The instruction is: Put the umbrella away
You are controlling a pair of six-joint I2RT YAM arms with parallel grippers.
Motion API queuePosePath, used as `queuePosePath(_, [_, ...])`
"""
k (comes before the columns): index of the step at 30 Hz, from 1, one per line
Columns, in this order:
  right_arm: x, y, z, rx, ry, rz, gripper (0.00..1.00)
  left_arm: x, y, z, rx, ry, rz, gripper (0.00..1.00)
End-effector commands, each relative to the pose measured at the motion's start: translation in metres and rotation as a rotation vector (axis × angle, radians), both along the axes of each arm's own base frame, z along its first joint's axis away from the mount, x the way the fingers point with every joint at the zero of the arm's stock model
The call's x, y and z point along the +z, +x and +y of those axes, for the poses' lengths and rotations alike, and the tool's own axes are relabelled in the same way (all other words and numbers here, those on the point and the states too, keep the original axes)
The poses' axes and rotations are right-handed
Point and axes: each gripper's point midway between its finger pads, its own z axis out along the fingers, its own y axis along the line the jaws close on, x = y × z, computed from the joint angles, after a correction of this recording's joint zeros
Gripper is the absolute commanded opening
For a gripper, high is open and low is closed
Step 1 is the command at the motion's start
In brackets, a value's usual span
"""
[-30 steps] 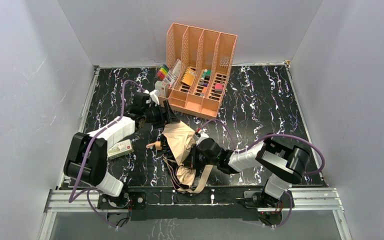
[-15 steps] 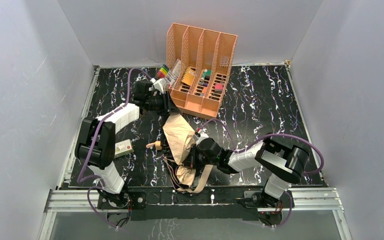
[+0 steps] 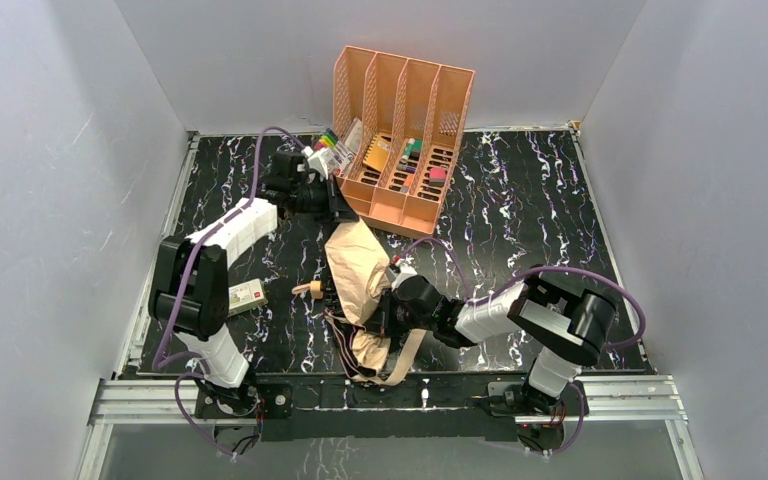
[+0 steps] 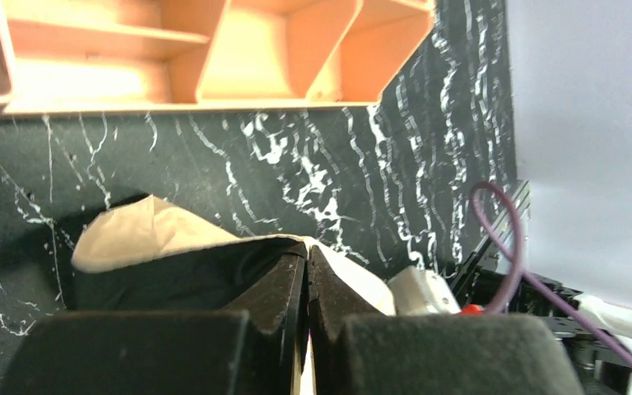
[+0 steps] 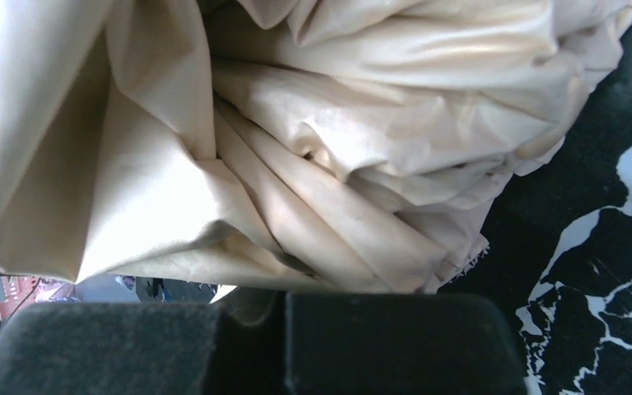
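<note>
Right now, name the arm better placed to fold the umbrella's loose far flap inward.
Left, probably. The left tool is shut on the umbrella flap near the organizer; the right tool is pressed into the bundle's middle.

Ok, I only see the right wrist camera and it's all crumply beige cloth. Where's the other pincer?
Observer: From above, the left pincer is at the far tip of the umbrella, shut on a fold of its cloth.
Operator: Is the cloth beige there too?
Observer: Not all of it. The left wrist view shows black on one face and tan on the other.
Operator: What's next to it?
Observer: A peach file organizer stands just beyond the left pincer, and the umbrella's short handle pokes out on the left side of the bundle.
</note>
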Motion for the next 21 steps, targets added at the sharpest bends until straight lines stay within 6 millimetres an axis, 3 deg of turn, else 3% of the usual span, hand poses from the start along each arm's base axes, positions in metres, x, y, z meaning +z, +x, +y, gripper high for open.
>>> queuePosePath(1, [-0.061,-0.007,-0.046,-0.037,-0.259,0.059,0.0,0.095,0.008,-0.003,0.009,-0.094,-0.179,0.0])
queuePosePath(5, [-0.062,-0.006,-0.043,-0.044,-0.257,0.069,0.0,0.14,-0.002,0.0,0.017,-0.12,-0.27,0.0])
queuePosePath(10, [-0.058,-0.005,-0.039,-0.052,-0.249,0.074,0.0,0.162,-0.024,0.008,0.002,-0.089,-0.322,0.0])
queuePosePath(14, [-0.057,-0.003,-0.038,-0.062,-0.244,0.076,0.0,0.167,-0.053,0.008,-0.018,-0.09,-0.327,0.0])
queuePosePath(21, [-0.049,0.0,-0.031,-0.069,-0.214,0.074,0.0,0.135,-0.116,-0.003,-0.005,-0.054,-0.285,0.0])
